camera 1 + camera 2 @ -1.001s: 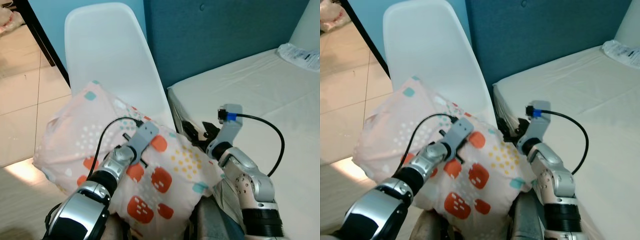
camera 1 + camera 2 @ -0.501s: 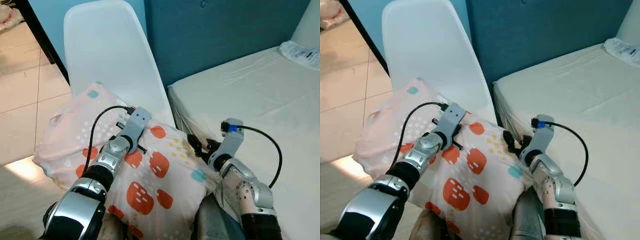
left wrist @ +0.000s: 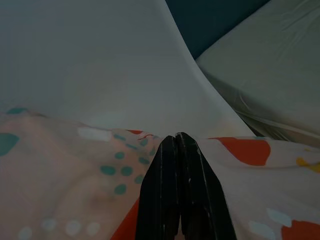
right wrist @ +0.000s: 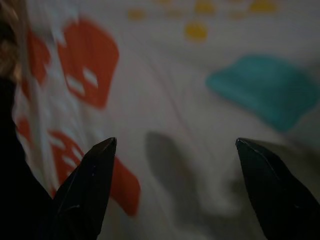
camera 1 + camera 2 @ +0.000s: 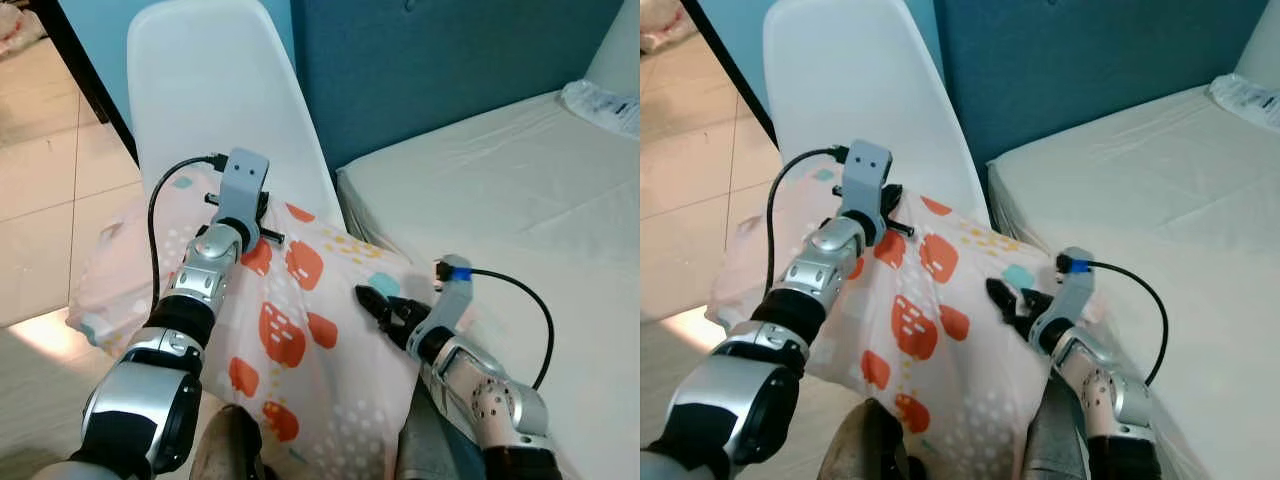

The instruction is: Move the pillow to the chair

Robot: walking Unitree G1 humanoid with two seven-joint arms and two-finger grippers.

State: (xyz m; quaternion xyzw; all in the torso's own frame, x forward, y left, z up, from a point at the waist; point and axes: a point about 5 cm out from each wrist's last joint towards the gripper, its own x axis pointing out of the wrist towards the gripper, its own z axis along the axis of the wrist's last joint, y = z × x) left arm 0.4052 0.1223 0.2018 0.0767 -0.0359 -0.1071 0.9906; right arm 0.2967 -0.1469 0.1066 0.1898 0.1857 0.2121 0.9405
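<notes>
Right gripper (image 4: 175, 165) spread wide before the pillow (image 4: 165, 95)

Its two black fingertips (image 4: 87, 182) stand well apart, with pale patterned fabric between and beyond them. Red blotches lie past one fingertip, a teal patch past the other, small yellow dots farther off. Whether the tips touch the cloth cannot be told.

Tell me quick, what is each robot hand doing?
Left hand: shut, fingers pressed together on the pillow by the chair.
Right hand: open, holding nothing, facing the pillow.

Head cameras look steeply down on the pillow (image 5: 300, 330) and chair (image 5: 215, 90); both wrist cameras sit close against that pillow
</notes>
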